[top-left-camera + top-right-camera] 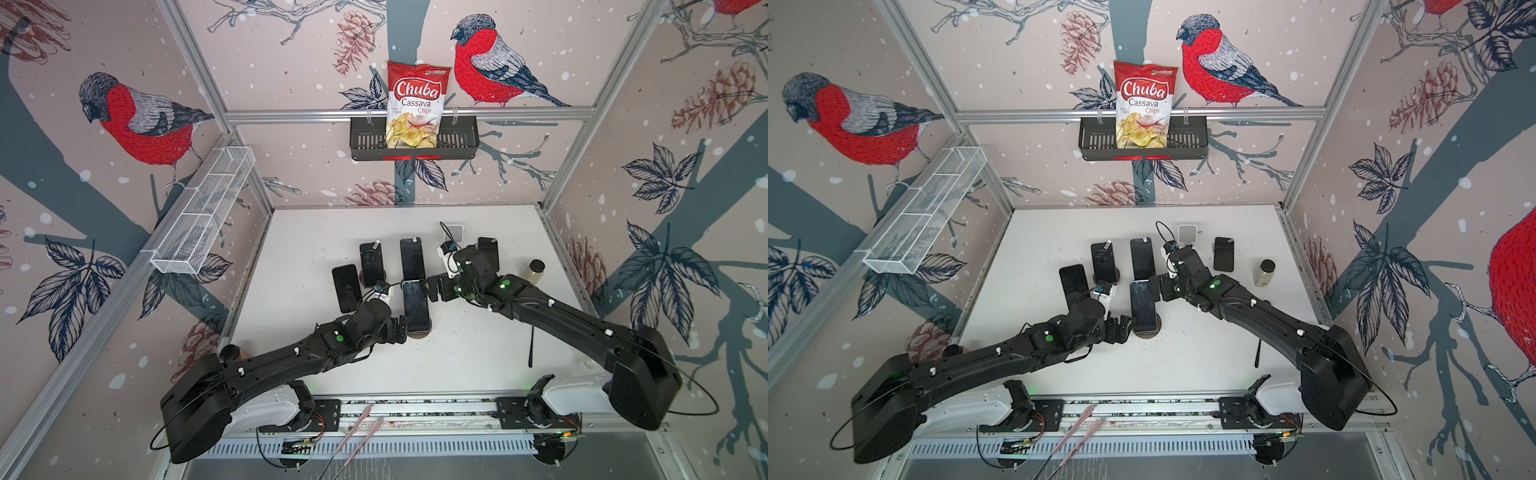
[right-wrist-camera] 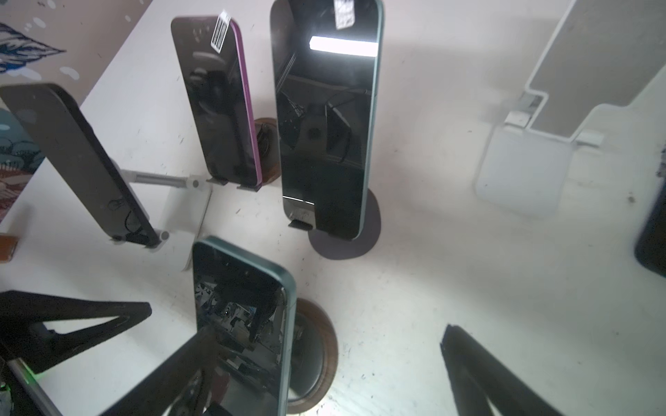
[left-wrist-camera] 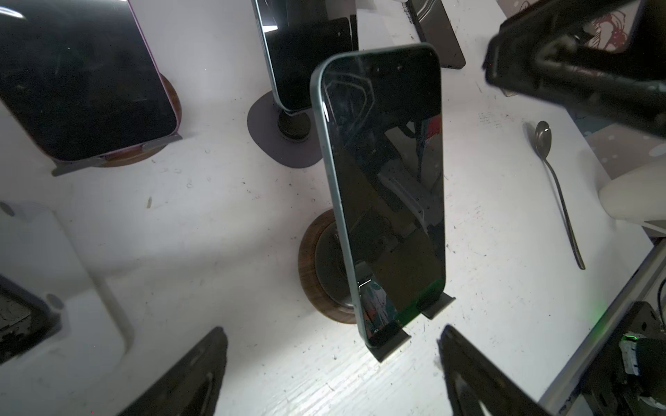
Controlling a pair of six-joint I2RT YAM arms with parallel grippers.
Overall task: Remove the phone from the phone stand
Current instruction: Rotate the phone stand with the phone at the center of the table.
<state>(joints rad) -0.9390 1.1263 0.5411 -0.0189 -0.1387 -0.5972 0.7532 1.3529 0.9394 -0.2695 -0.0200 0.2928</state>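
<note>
We see the phone [image 1: 415, 305] leaning on its phone stand [image 3: 310, 266] mid-tabletop [image 1: 478, 353], among other phones [image 1: 372, 264]. Our left gripper [image 1: 404, 329] gapes wide by its lower end, our right gripper [image 1: 430, 287] wide by its top; neither holds it.

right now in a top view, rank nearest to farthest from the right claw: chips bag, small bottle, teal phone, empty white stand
From the right claw:
1. teal phone, at its open jaws, middle of the table
2. empty white stand, just behind it
3. small bottle, farther right
4. Chuba chips bag, up in the back-wall basket
</note>
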